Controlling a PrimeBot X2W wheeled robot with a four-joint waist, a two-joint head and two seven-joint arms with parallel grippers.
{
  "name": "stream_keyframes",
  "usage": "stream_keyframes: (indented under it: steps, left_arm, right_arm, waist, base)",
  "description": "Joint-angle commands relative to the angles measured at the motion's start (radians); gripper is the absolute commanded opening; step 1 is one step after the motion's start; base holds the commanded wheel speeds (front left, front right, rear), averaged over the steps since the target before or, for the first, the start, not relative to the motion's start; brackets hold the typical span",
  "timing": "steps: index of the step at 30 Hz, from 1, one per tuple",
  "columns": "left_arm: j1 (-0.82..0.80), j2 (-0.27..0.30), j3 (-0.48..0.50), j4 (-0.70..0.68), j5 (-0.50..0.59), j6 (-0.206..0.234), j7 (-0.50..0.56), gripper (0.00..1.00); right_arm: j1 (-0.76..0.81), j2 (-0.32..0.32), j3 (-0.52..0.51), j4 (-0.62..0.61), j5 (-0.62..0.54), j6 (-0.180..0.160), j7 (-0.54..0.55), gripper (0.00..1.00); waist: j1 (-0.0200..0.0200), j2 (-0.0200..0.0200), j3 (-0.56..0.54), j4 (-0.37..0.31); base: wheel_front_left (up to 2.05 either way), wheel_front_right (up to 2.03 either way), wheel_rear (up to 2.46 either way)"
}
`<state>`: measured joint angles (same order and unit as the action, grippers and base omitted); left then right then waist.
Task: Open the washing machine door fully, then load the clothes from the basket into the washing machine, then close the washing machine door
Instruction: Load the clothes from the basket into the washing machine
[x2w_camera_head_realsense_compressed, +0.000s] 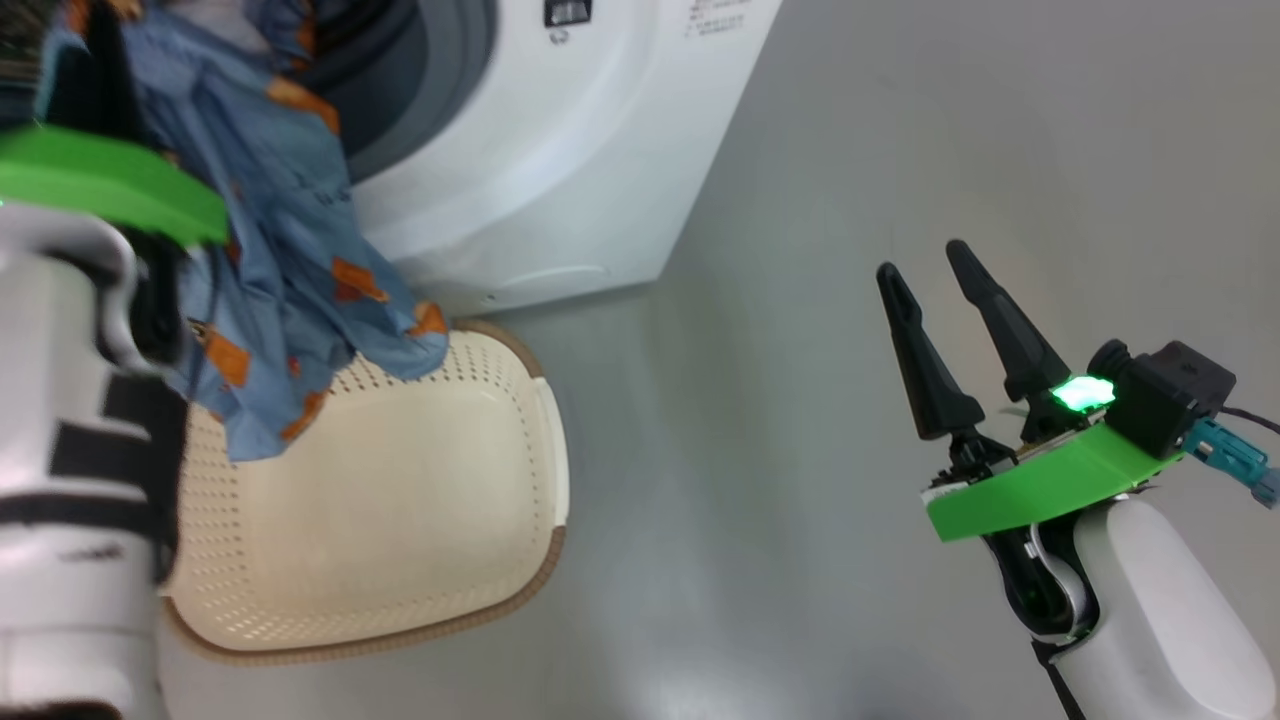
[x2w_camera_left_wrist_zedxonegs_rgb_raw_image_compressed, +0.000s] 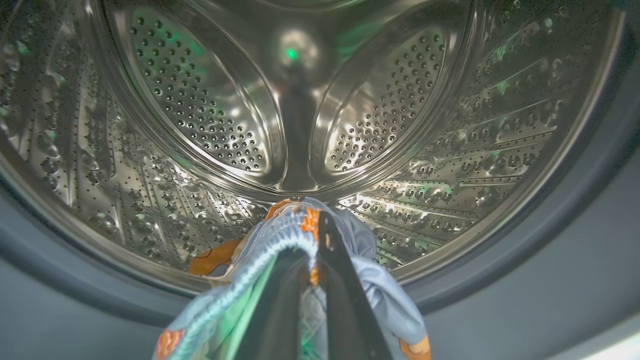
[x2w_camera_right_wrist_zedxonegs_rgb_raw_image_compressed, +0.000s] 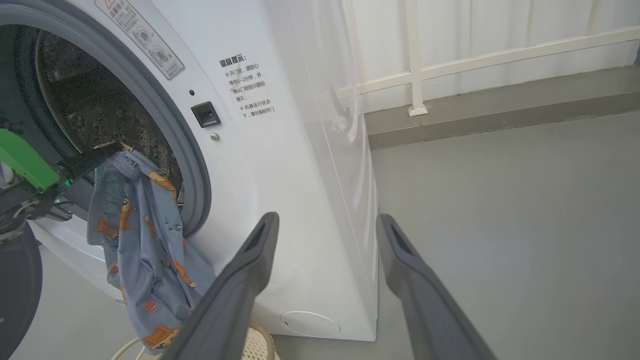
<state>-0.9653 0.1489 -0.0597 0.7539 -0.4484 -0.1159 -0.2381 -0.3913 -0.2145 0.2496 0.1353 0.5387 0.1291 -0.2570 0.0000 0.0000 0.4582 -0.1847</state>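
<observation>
Clamping the clothes by one bunched edge, your left gripper points into the washing machine's drum; the rest hangs down the machine's front above the basket. Your right gripper waits beside the machine, fingers apart.

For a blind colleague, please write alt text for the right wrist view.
The left gripper holds light-blue printed clothes at the open mouth of the washing machine; the cloth hangs down its white front. The right gripper, fingers open, rises in the foreground above grey floor.
</observation>
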Motion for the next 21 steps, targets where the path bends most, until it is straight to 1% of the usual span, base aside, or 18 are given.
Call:
stream_keyframes:
  steps: [1, 7, 10, 11, 13, 16, 17, 19, 21]
  left_arm:
    - [-0.046, 0.054, 0.019, 0.006, 0.003, -0.005, -0.007, 0.0]
    - [-0.194, 0.104, 0.002, 0.154, 0.009, -0.011, -0.016, 0.0]
    - [-0.265, 0.153, -0.04, 0.199, 0.059, -0.013, -0.021, 0.0]
    - [-0.282, 0.161, -0.043, 0.202, 0.066, -0.013, -0.022, 0.0]
    - [-0.319, 0.178, -0.042, 0.183, 0.087, -0.01, -0.023, 0.0]
    - [-0.362, 0.198, -0.027, 0.104, 0.13, 0.015, -0.023, 0.0]
    - [-0.37, 0.2, -0.017, 0.071, 0.142, 0.024, -0.023, 0.0]
    - [-0.372, 0.2, -0.003, 0.029, 0.163, 0.027, -0.023, 0.0]
    - [-0.363, 0.192, 0.005, 0.039, 0.175, 0.031, -0.023, 0.0]
  right_arm:
    - [-0.007, 0.006, 0.021, -0.03, -0.011, 0.002, -0.005, 1.0]
    - [-0.031, 0.033, 0.022, -0.039, -0.015, 0.002, -0.005, 1.0]
    - [-0.04, 0.047, 0.018, -0.044, -0.016, 0.002, -0.005, 1.0]
    - [-0.04, 0.049, 0.017, -0.044, -0.017, 0.002, -0.005, 1.0]
    - [-0.042, 0.052, 0.015, -0.047, -0.019, 0.002, -0.005, 1.0]
    - [-0.048, 0.058, 0.012, -0.054, -0.021, 0.002, -0.005, 1.0]
    - [-0.05, 0.059, 0.011, -0.056, -0.022, 0.002, -0.005, 1.0]
    - [-0.051, 0.062, 0.008, -0.058, -0.025, 0.002, -0.005, 1.0]
    - [-0.05, 0.064, 0.007, -0.056, -0.027, 0.002, -0.005, 1.0]
  waist:
    - [0.0, 0.0, 0.062, -0.04]
    - [0.0, 0.0, 0.131, -0.093]
    - [0.0, 0.0, 0.168, -0.131]
    - [0.0, 0.0, 0.175, -0.139]
    - [0.0, 0.0, 0.191, -0.152]
    - [0.0, 0.0, 0.213, -0.166]
    - [0.0, 0.0, 0.219, -0.169]
    - [0.0, 0.0, 0.226, -0.172]
    - [0.0, 0.0, 0.228, -0.172]
  base:
    - [0.0, 0.0, 0.0]
    - [0.0, 0.0, 0.0]
    - [0.0, 0.0, 0.0]
    - [0.0, 0.0, 0.0]
    - [0.0, 0.0, 0.0]
    - [0.0, 0.0, 0.0]
    - [0.0, 0.0, 0.0]
    - [0.0, 0.0, 0.0]
    - [0.0, 0.0, 0.0]
